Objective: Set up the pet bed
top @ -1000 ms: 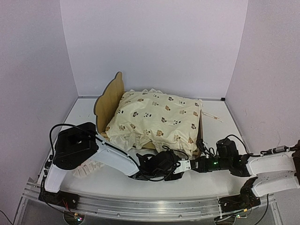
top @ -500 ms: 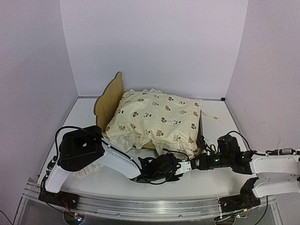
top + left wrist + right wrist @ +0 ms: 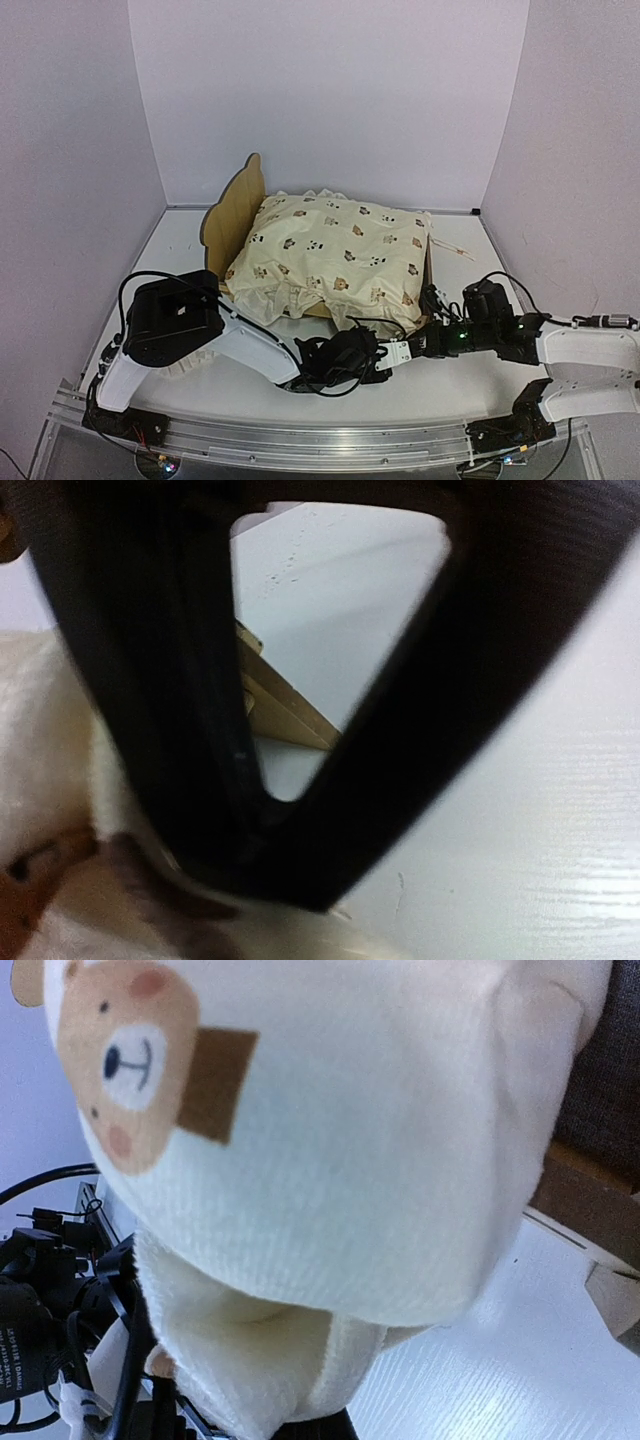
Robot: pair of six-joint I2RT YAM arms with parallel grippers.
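The pet bed (image 3: 235, 205) stands at mid-table, its scalloped plywood headboard on the left. The cream animal-print quilt (image 3: 330, 250) covers it and hangs over the near rail. My left gripper (image 3: 368, 362) reaches in low from the left to the quilt's near hem. In the left wrist view its dark fingers (image 3: 400, 750) meet at a point on cream fabric (image 3: 60, 780), shut on it. My right gripper (image 3: 398, 350) faces it from the right, shut on the quilt (image 3: 330, 1160), whose hem runs down between its jaws. Plywood rail (image 3: 590, 1200) and grey base (image 3: 610, 1070) show beside it.
A small white ruffled pillow (image 3: 182, 366) lies on the table, partly under my left arm. A thin stick or cord (image 3: 455, 247) lies right of the bed. White walls close in the table on three sides. Cables (image 3: 45, 1190) trail near both wrists.
My left gripper has closed from open to shut at the quilt's near hem. The right arm has shifted slightly right and away, still holding the quilt.
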